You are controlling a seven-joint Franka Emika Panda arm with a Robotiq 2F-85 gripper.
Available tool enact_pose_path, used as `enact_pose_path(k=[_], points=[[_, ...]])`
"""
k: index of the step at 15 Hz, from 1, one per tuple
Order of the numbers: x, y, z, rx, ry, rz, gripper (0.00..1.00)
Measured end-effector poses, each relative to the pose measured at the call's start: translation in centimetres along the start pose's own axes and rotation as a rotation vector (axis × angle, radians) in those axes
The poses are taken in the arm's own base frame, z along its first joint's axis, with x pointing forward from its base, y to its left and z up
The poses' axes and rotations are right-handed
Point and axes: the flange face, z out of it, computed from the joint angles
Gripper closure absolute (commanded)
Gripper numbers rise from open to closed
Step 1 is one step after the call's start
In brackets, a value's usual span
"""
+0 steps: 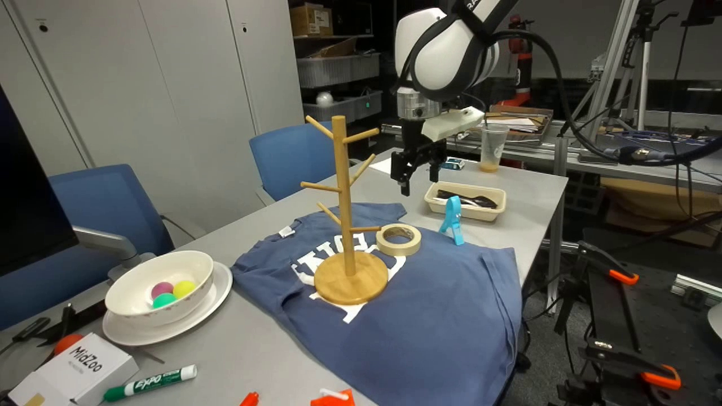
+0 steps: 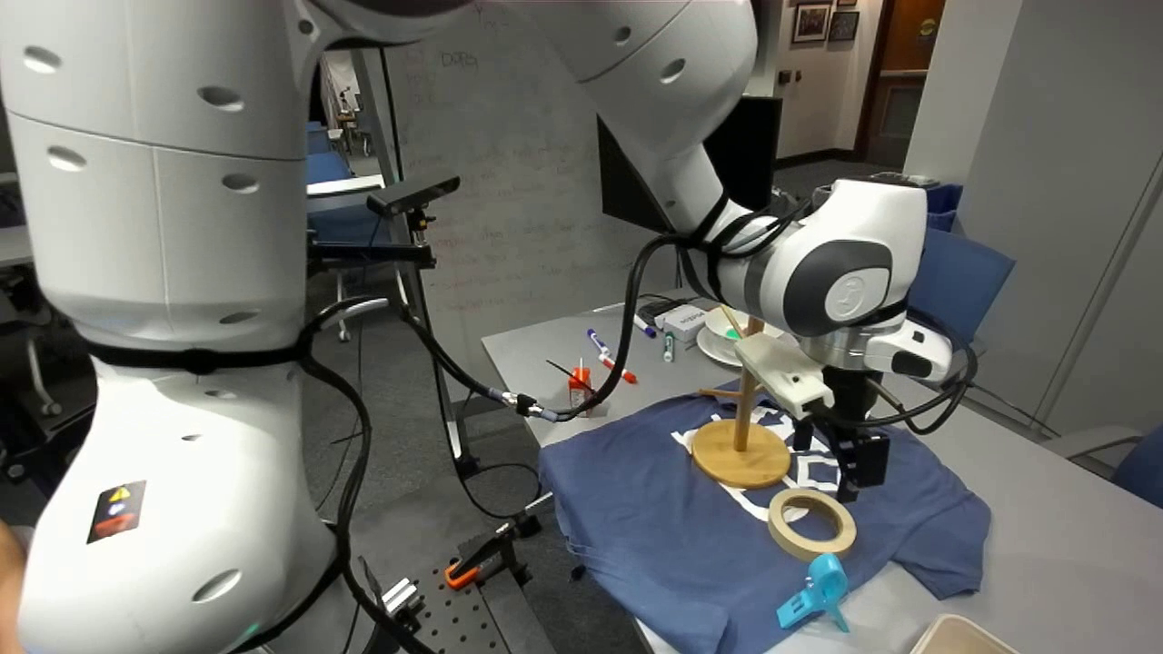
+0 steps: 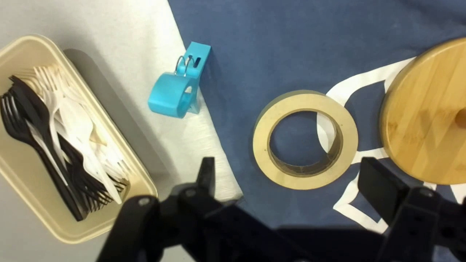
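Observation:
My gripper (image 3: 288, 162) points down above the table, its jaws spread wide with nothing between them. In an exterior view the gripper (image 1: 419, 183) hangs behind the wooden mug tree (image 1: 345, 192). Nearest to it in the wrist view is a roll of masking tape (image 3: 261, 145), lying flat on a blue T-shirt (image 3: 291, 54) just ahead of the fingertips. The tree's round base (image 3: 422, 120) sits to the right of the roll. A light-blue clip (image 3: 167, 92) stands left of it, by the shirt's edge. Both exterior views show the gripper apart from everything.
A beige tray (image 1: 468, 211) of black and white plastic cutlery stands beyond the clip. A white bowl (image 1: 127, 293) with coloured balls rests on a plate. Nearby are a white box (image 1: 79, 366) and a green marker (image 1: 152, 382). A plastic cup (image 1: 492, 149) stands far back.

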Motion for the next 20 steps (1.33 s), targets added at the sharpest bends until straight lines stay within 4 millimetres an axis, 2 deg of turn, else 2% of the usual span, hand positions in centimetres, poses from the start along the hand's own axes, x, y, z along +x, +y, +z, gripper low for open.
enact_pose_path(k=[5,14,20], points=[[2.0,-0.7,3.1,-0.014,-0.022,-0.001,0.00],[3.0,-0.6,9.3,-0.051,-0.088,0.003,0.00],[3.2,-0.6,9.8,-0.054,-0.091,0.004,0.00]])
